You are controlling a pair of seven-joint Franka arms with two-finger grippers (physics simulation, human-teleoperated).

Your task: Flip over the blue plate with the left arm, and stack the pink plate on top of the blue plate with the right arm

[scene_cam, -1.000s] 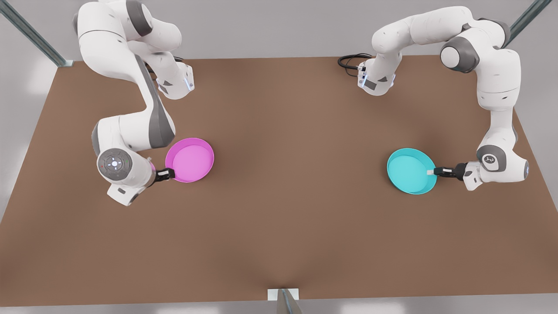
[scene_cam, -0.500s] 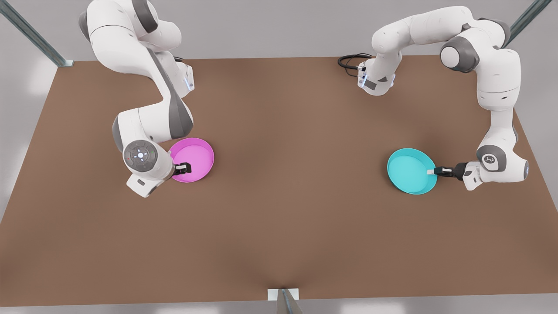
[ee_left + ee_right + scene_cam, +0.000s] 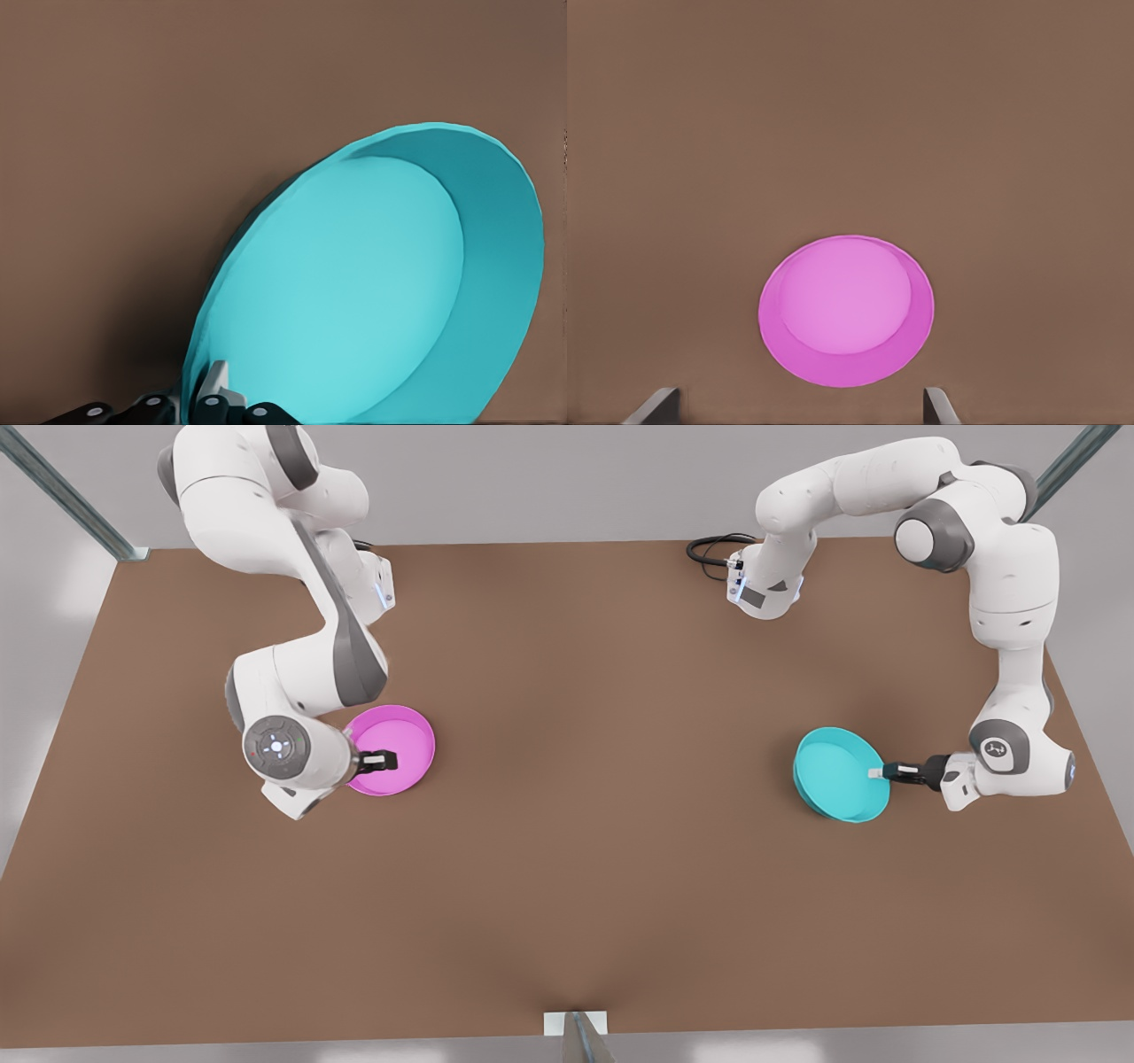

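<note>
Turquoise blue plate (image 3: pixel 837 775) is tilted up; magenta pink plate (image 3: pixel 403 735) lies flat.

On the worktop (image 3: pixel 567 850) the two plates sit well apart. The pink plate (image 3: pixel 399 744) lies flat directly under the right tool (image 3: pixel 383 761), at the front view's left. The blue plate (image 3: pixel 837 775) (tilted, one edge raised) is pinched at its rim by the left tool (image 3: pixel 879 774), extending away from it toward the worktop's middle.

Soft, even light falls from above; the bench (image 3: pixel 567 850) is bright without glare. Faint, diffuse shadows darken it at 3 o'clock near the arm. In the left wrist view the plate (image 3: pixel 372 292) shades the bench beside it.
</note>
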